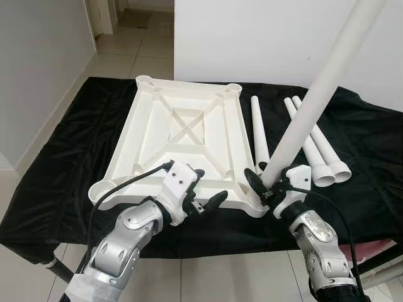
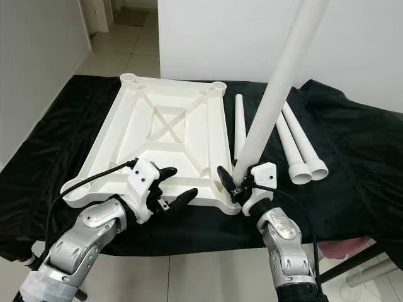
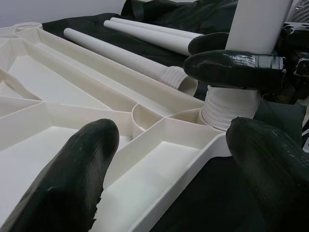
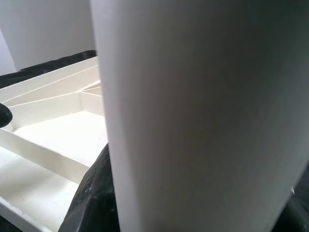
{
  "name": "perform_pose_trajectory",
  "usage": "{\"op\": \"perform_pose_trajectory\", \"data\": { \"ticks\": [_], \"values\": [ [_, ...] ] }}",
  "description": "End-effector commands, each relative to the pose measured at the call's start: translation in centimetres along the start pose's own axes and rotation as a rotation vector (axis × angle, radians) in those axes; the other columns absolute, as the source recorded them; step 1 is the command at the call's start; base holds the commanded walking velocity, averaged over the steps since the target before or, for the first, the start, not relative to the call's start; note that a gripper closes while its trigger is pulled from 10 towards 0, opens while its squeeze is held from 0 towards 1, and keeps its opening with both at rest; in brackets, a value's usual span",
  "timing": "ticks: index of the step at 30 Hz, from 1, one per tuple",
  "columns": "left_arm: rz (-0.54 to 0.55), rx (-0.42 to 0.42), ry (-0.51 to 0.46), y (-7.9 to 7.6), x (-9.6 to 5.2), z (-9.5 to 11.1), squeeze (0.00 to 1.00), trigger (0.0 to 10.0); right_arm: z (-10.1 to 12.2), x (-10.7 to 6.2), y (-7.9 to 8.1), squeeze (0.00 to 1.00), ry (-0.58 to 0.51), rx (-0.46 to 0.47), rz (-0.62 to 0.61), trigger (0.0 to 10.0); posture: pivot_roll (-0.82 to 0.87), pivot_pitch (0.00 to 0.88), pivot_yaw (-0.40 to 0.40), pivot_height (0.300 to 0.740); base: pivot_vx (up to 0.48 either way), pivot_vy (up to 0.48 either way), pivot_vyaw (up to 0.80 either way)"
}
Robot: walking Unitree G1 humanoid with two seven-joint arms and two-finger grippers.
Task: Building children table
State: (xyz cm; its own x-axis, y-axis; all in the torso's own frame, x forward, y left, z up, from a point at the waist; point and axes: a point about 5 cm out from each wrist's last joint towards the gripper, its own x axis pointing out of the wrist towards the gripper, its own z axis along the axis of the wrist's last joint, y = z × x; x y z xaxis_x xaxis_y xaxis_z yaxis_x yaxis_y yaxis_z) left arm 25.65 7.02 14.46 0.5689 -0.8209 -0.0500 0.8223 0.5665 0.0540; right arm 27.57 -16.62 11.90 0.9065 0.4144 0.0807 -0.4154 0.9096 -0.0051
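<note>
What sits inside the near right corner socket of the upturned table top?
The ribbed end of a white table leg stands in the socket of the table top, gripped by the right claw. The socket's bottom is covered.

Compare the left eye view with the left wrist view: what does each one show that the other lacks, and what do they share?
Left eye view alone: the tiled floor, both silver arms, and the far sockets of the upturned tabletop.

Left wrist view alone: the ribbed end of the held leg sitting in the near corner socket, seen close between the open left claw.

Shared: tabletop, three spare legs, right claw gripping the leg.
</note>
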Motion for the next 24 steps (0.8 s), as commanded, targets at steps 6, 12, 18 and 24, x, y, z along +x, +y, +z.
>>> {"op": "perform_pose_trajectory", "data": {
  "ticks": [6,12,18,24],
  "values": [
    [0.05,0.015,-0.002,0.3,-0.1,0.3,0.0,10.0,-2.4,-0.9,-0.2,0.0,0.079,0.058,-0.068,10.0,0.01,0.004,-0.055,0.74,0.0,0.0,0.0],
    [0.066,0.013,-0.002,0.6,-0.3,0.4,0.0,10.0,-2.2,-1.6,0.7,0.0,0.014,-0.078,-0.029,10.0,0.01,0.015,-0.05,0.74,0.0,0.0,0.0],
    [0.068,0.018,0.0,0.7,-0.3,0.5,0.0,10.0,-2.3,-1.7,1.0,0.0,0.021,-0.105,-0.003,10.0,0.01,0.018,-0.047,0.74,0.0,0.0,0.0],
    [0.072,0.022,-0.003,1.0,-0.2,0.6,0.0,10.0,-2.8,-1.3,1.3,0.0,0.061,-0.103,0.041,10.0,0.01,0.014,-0.045,0.74,0.0,0.0,0.0]
  ]
}}
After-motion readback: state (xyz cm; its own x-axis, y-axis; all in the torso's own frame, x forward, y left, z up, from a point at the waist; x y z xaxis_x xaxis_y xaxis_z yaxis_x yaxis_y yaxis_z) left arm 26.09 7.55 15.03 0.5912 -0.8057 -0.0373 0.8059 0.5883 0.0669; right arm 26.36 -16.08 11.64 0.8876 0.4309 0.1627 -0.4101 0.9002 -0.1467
